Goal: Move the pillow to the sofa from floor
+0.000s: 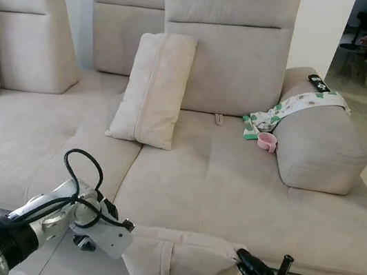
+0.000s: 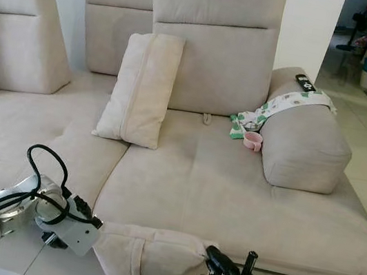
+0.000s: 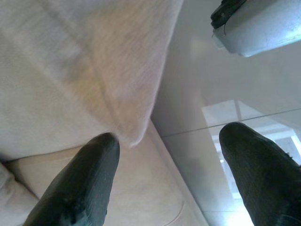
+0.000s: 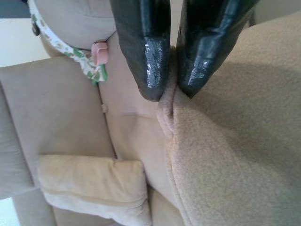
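Pillow [image 1: 181, 263] up at the sofa [image 1: 231, 187] edge!
Right gripper [image 4: 170, 92] pinches its corner, left gripper [image 3: 164, 155] wide; lift clear before pushing in.

silver arms, looped black cables, glossy black tool [image 4: 171, 89] fingers, perhaps ribbed.

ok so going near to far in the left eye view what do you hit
held pillow → sofa seat → upright pillow → backrest
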{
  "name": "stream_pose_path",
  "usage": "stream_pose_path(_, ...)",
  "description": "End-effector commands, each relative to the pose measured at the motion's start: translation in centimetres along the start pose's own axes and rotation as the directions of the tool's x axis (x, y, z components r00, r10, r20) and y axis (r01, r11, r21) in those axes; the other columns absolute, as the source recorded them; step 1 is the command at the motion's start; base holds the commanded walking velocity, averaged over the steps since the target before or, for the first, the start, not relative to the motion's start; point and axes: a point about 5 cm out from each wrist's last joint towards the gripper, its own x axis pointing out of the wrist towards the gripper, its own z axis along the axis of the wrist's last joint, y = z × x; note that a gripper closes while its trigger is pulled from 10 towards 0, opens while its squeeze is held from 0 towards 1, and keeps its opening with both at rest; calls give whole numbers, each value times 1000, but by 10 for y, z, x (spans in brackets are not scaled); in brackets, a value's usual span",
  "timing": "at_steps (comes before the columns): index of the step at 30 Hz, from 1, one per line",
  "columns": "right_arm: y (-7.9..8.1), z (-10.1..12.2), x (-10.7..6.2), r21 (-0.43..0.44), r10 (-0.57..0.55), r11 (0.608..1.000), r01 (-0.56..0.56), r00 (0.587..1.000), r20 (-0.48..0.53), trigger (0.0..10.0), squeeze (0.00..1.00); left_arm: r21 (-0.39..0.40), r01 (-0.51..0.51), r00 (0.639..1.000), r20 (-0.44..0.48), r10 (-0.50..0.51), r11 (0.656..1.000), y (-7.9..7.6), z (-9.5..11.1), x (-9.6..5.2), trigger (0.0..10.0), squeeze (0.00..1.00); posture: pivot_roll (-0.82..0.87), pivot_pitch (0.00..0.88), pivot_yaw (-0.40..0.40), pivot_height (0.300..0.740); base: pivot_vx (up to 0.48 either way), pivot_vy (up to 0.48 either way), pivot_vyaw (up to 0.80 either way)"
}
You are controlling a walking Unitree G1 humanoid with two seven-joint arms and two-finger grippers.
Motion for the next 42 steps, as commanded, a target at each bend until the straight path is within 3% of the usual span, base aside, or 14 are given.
stream_pose_path(1,-10,9,3,-11,-56,998,57,997,45,0,0,-16,17,1000,9,-17,1000,-4,2,4,10000,0,-68,13,108,519,0,0,0)
stream_pose_path(15,-21,22,24,-17,-99,995,101,990,105,0,0,-8,6,998,61,-6,1000,-1,24,10,10000,0,-69,13,99,519,0,0,0)
stream_pose_path(25,-31,29,22,-30,-179,982,185,974,136,0,0,-28,5,999,48,-4,1000,-2,22,12,10000,0,-69,13,100,519,0,0,0)
stream_pose_path(29,-43,32,20,-78,-266,957,280,951,155,0,0,-39,2,1000,24,-1,999,-1,17,11,10000,0,-72,13,106,519,0,0,0)
stream_pose_path(37,-51,39,20,-111,-330,929,354,925,191,0,0,-46,23,999,30,-21,999,-3,18,11,9804,0,-70,13,111,519,0,0,0)
stream_pose_path(38,-50,39,20,-111,-331,928,355,924,193,0,0,-45,26,999,32,-24,999,-3,18,11,745,0,-70,13,112,519,0,0,0)
stream_pose_path(39,-50,40,21,-112,-331,928,356,923,193,0,0,-44,27,999,32,-26,999,-3,18,10,745,0,-69,14,114,519,0,0,0)
stream_pose_path(40,-50,40,21,-112,-335,926,360,922,193,0,0,-42,27,999,38,-26,999,-3,19,10,0,0,-68,13,113,519,0,0,0)
stream_pose_path(42,-49,38,20,-110,-345,923,368,921,182,0,0,-35,0,999,45,2,999,1,20,8,0,0,-68,13,113,519,0,0,0)
